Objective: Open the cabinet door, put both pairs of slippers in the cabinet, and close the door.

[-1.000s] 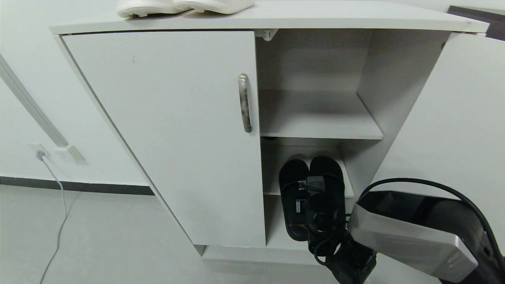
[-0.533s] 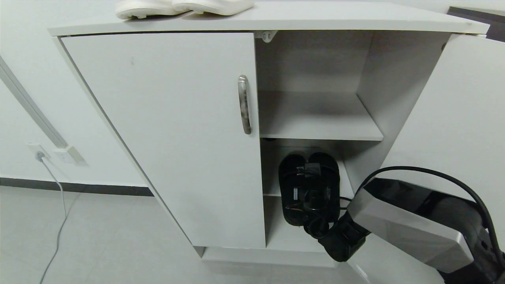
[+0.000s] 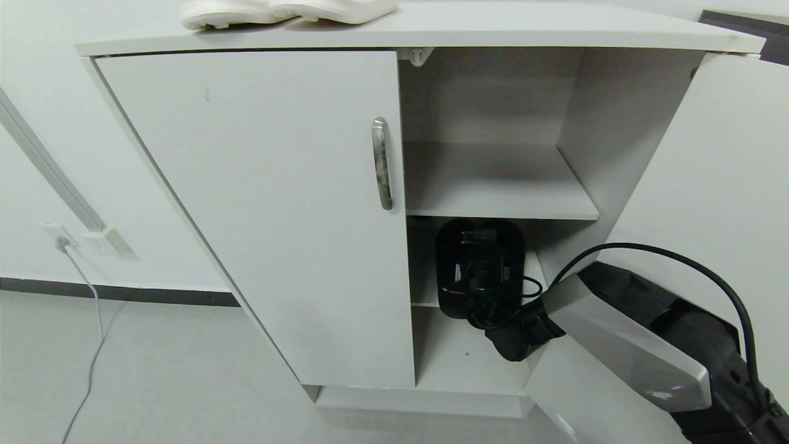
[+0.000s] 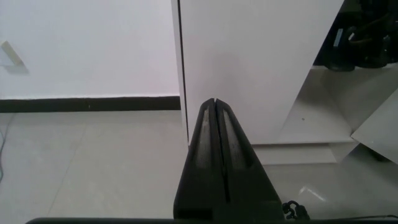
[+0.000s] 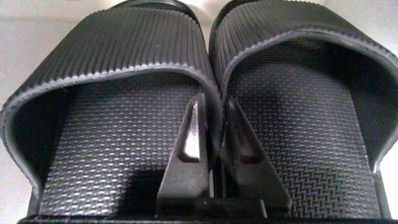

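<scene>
The white cabinet (image 3: 419, 28) has its left door (image 3: 259, 203) closed and its right door (image 3: 709, 185) swung open. The black slippers (image 3: 478, 262) lie side by side, toes in, on the lower shelf (image 3: 424, 291) of the open half. My right gripper (image 5: 214, 149) is shut on the black slippers (image 5: 137, 124), pinching their two touching inner edges; in the head view the slippers hide its fingers. A pair of white slippers (image 3: 283, 9) rests on the cabinet top. My left gripper (image 4: 215, 106) is shut and empty, low over the floor in front of the closed door (image 4: 249, 62).
The upper shelf (image 3: 499, 185) and the cabinet's bottom board (image 3: 462, 364) are bare. A metal handle (image 3: 382, 163) runs down the closed door's edge. A wall socket with a cable (image 3: 61, 242) sits at the left above grey floor (image 3: 154, 370).
My right arm has pushed the black slippers deeper into the cabinet, from hanging over the shelf front to lying well inside it. The left arm stays put.
</scene>
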Available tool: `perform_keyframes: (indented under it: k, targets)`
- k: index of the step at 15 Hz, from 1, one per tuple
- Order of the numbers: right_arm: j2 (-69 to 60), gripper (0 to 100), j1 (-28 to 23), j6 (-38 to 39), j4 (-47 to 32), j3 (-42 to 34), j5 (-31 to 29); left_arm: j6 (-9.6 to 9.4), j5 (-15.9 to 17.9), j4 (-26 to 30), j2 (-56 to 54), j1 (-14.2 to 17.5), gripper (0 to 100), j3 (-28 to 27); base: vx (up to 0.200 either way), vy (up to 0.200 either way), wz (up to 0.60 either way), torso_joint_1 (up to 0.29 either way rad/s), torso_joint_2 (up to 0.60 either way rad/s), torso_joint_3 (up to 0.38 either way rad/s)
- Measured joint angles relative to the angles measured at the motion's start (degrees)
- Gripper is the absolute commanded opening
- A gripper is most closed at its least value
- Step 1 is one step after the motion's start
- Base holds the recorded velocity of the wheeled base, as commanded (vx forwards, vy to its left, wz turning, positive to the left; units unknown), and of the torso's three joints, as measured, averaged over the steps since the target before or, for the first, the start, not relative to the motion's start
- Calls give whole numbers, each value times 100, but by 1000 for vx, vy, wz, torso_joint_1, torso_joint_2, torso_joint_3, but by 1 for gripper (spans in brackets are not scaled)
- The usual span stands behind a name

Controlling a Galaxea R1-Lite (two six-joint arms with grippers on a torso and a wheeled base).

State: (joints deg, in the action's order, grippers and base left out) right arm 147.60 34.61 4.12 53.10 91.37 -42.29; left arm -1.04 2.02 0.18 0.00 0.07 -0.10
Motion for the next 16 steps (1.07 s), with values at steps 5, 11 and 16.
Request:
perform_keyframes:
  k: [5,11,16]
  targets:
    - [234,0,-96,1,-17,205,1,-2,-9,-2,0,0,0,0,0,0,0,0,0,0]
    - [291,100,-93,1,13,102,0,-2,-9,0,0,0,0,0,0,0,0,0,0,0]
    - [-185,100,116,11,380,-989,1,-2,-9,0,0,0,0,0,0,0,0,0,0,0]
